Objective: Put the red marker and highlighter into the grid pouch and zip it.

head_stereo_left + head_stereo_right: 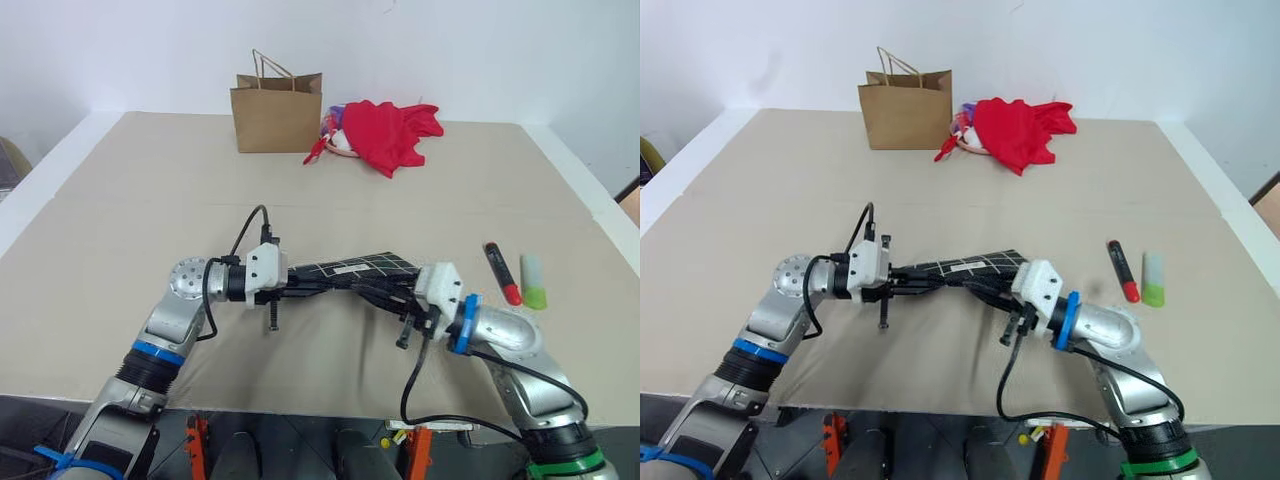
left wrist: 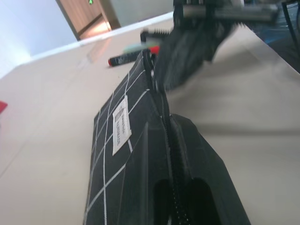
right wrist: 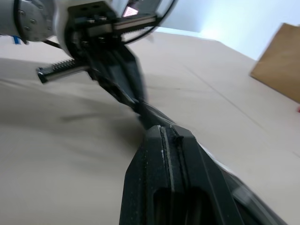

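While a broad beige table [image 1: 120, 200] stretches back to the white wall, the two arms meet low over its near half. At the far edge a brown paper bag [image 1: 277, 115] stands upright with its handles up, and just beside it, on the robot's right, lies a crumpled red cloth [image 1: 392, 132] with something small and partly hidden tucked against its near-left side.

Between the arms the grid pouch [image 1: 362, 268] is held up off the table, black with white grid lines, slightly sagging along its length. The left gripper [image 1: 300, 280] points toward the robot's right with its jaws closed on the pouch's left end; the left wrist view shows the zipper line running between its fingers [image 2: 206, 178] and the small white label [image 2: 121, 124] on the pouch's side. The right gripper [image 1: 385, 295] points forward and toward the robot's left, its jaws pinched together on the pouch's upper edge at the right end, where the zipper runs.

Well to the robot's right of the pouch, the red marker [image 1: 502, 272] lies on the table, black end pointing away. Just beside it, on its right and apart from it, lies the highlighter [image 1: 534, 281], lime-green end nearest the robot. Both are outside the pouch.
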Controlling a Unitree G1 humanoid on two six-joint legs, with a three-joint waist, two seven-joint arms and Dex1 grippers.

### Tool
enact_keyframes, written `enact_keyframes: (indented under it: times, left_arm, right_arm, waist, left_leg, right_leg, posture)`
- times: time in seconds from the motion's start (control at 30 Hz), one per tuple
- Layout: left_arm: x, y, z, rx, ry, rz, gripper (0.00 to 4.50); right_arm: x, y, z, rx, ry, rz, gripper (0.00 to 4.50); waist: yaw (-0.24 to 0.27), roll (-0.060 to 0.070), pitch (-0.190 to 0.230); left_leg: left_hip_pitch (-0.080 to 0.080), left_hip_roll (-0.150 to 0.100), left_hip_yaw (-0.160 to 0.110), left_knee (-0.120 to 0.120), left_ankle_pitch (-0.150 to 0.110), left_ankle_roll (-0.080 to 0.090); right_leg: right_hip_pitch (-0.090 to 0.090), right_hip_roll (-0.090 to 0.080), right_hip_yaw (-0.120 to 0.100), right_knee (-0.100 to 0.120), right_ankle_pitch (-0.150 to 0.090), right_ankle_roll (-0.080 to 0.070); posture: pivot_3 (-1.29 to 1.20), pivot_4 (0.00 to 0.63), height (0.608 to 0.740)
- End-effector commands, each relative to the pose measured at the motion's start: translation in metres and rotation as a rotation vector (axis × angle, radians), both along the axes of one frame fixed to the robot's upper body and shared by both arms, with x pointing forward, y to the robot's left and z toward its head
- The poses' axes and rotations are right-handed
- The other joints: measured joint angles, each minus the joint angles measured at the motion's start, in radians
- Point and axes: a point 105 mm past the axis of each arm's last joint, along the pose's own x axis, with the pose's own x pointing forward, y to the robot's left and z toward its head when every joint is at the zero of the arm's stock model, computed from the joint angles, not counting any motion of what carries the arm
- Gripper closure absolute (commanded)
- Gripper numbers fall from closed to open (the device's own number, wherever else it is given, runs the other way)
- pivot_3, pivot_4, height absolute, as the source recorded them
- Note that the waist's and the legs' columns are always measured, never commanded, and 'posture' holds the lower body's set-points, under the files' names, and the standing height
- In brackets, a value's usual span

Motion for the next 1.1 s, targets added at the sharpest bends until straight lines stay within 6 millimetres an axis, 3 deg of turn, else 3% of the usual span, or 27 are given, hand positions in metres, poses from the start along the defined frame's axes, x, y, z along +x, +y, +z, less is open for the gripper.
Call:
enact_keyframes:
  times: [0.03,0.4,1.07,1.1]
  left_arm:
    - [-0.001,-0.008,0.008,-0.01,-0.066,-0.025,4.5]
    - [0.0,-0.018,0.003,-0.018,-0.102,-0.025,4.5]
    - [0.008,-0.024,0.01,-0.052,-0.123,-0.009,4.5]
    - [0.008,-0.024,0.01,-0.053,-0.124,-0.007,4.5]
  right_arm:
    - [-0.003,0.017,0.005,-0.006,-0.009,0.047,4.44]
    - [0.005,0.045,0.022,0.06,-0.021,0.081,4.44]
    - [0.0,0.054,0.013,0.105,0.108,0.074,4.44]
    - [0.0,0.051,0.014,0.116,0.122,0.066,4.15]
  waist:
    - [0.0,0.0,0.0]
    - [0.0,0.0,0.0]
    - [0.001,0.0,0.0]
    - [0.001,0.0,0.0]
  left_leg:
    - [0.0,0.0,-0.001,0.0,0.0,0.0]
    - [0.0,0.0,-0.003,0.0,0.0,0.0]
    - [-0.006,-0.001,-0.018,0.0,0.0,-0.001]
    - [-0.006,-0.001,-0.018,0.0,0.0,-0.001]
  right_leg:
    - [0.0,0.0,0.0,0.0,0.0,0.0]
    - [0.0,0.0,-0.002,0.0,0.0,0.0]
    - [0.001,0.0,-0.016,0.0,-0.001,-0.004]
    - [0.001,0.0,-0.016,0.0,-0.001,-0.004]
  posture:
    - [0.0,0.15,0.74]
    - [0.0,0.15,0.74]
    - [0.0,0.15,0.74]
    - [0.0,0.15,0.74]
